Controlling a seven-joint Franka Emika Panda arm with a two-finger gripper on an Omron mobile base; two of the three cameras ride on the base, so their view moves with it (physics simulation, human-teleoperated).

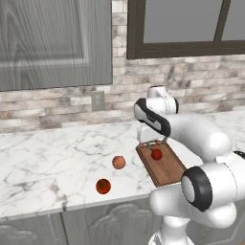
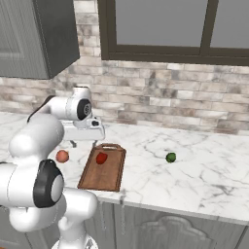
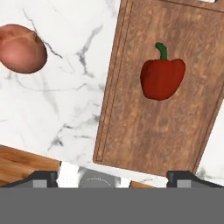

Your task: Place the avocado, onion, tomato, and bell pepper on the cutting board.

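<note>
From where I stand, the deep red bell pepper with its green stem lies on the rectangular brown wooden cutting board, toward the handle end, on the white marble counter. The white arm's two-finger gripper hangs above the board with its dark fingers spread wide and nothing between them. The pale peach-pink onion sits on the marble just left of the board, apart from it. The round orange-red tomato rests nearer the counter's front edge, apart from the onion. The small dark green avocado lies well off to the board's right, alone on the marble.
</note>
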